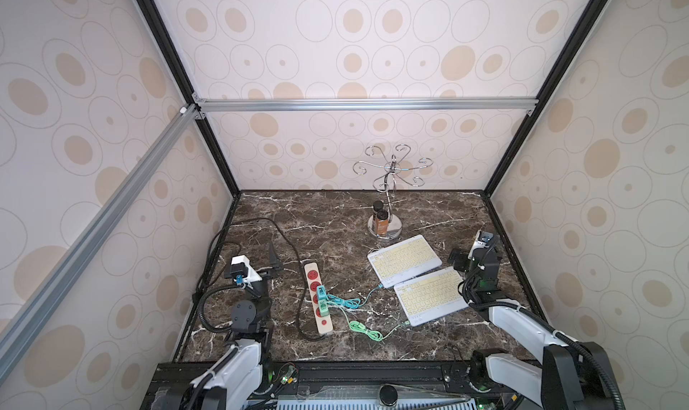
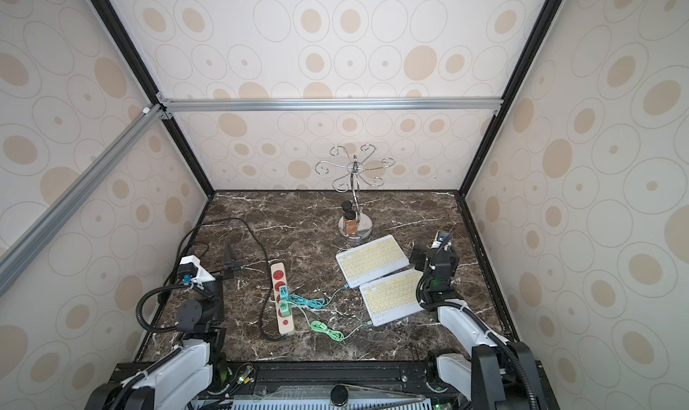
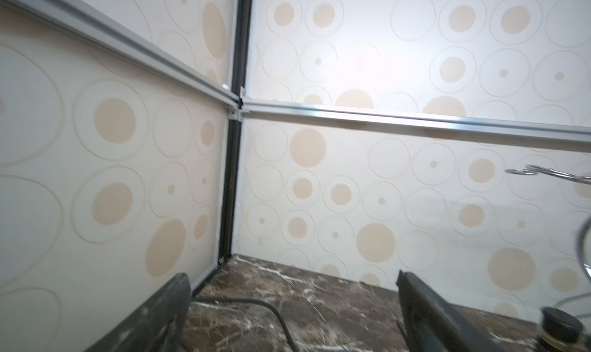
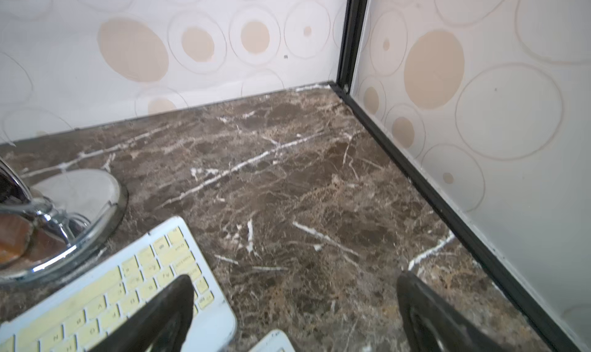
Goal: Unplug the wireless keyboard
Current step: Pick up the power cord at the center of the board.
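My right claw [image 4: 294,278] is spread wide and holds nothing; between its fingertips I see only the bare marble table [image 4: 287,174]. One finger [image 4: 160,315] hangs over the end of the far keyboard [image 4: 96,302] nearest my right arm, and a white corner of the near keyboard [image 4: 275,340] shows just beside it. Whether that finger touches the keys I cannot tell. My left claw [image 3: 292,276] is spread just as wide and is empty too. It points toward the back corner on my left, with a black cord [image 3: 256,304] lying on the table under it.

Further out, in both top views, the two keyboards lie side by side at a slant on the right half of the table, their long edges close together. A teal cable [image 1: 354,302] meets the left end of the far keyboard and runs to a teal plug [image 1: 321,290] seated in the power strip [image 1: 323,329]. A green cable [image 1: 367,331] meets the near keyboard's front left corner and runs to a green plug [image 1: 323,308] in the same strip. The strip lies between my left claw and the keyboards. Behind the keyboards stands a chrome hook stand [image 1: 389,173], with two dark-capped brown bottles [image 1: 381,218] on its base.
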Controlling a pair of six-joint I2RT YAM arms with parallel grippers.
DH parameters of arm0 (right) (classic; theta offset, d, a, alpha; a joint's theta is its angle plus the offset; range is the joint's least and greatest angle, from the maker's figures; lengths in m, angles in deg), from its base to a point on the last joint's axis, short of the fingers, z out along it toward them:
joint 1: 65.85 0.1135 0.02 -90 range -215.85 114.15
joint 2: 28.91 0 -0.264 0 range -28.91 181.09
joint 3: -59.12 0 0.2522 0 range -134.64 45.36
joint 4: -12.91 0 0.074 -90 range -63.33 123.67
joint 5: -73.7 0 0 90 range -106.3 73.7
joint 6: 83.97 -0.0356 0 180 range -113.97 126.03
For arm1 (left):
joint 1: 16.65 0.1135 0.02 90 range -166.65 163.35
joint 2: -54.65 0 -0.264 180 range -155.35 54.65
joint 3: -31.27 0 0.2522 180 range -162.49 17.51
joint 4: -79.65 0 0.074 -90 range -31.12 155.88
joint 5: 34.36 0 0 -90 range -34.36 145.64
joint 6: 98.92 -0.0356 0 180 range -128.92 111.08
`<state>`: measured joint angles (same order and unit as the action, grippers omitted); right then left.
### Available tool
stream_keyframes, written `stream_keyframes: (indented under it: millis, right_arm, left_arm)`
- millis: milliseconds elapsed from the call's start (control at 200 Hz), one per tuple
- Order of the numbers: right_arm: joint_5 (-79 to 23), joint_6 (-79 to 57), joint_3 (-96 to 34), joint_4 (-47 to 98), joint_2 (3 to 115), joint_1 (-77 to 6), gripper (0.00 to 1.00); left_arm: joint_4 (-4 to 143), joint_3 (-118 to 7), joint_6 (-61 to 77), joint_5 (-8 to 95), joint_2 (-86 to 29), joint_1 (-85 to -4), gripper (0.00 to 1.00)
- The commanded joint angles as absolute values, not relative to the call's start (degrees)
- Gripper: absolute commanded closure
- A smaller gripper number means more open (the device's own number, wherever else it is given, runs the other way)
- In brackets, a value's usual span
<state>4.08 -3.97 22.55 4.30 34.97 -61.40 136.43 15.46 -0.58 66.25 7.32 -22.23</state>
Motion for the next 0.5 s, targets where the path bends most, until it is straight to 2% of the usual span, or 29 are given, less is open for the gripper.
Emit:
stream_keyframes:
  millis: [0,45,145,280,395,495]
  right_arm:
    - [4.2,-8.3,17.5,17.1,33.8,-61.4,0.00]
    - [4.6,-11.5,16.0,20.4,33.7,-61.4,0.00]
    - [1.4,-12.4,13.3,24.2,34.2,-61.4,0.00]
    - [4.4,-17.2,10.6,31.5,34.1,-61.5,0.00]
    - [1.6,-16.6,11.5,30.9,32.3,-61.5,0.00]
    - [2.5,-17.7,13.7,29.6,30.3,-61.5,0.00]
  left_arm:
    - [110.1,9.5,11.2,61.0,14.7,-22.4,0.00]
    - [104.3,7.7,11.3,56.7,17.9,-22.5,0.00]
    - [101.3,6.9,10.7,44.8,23.7,-22.5,0.00]
    - [96.7,6.9,15.8,43.7,32.1,-22.4,0.00]
    - [90.6,4.8,22.9,50.9,35.4,-22.4,0.00]
    - [87.1,0.9,22.6,45.7,33.3,-22.4,0.00]
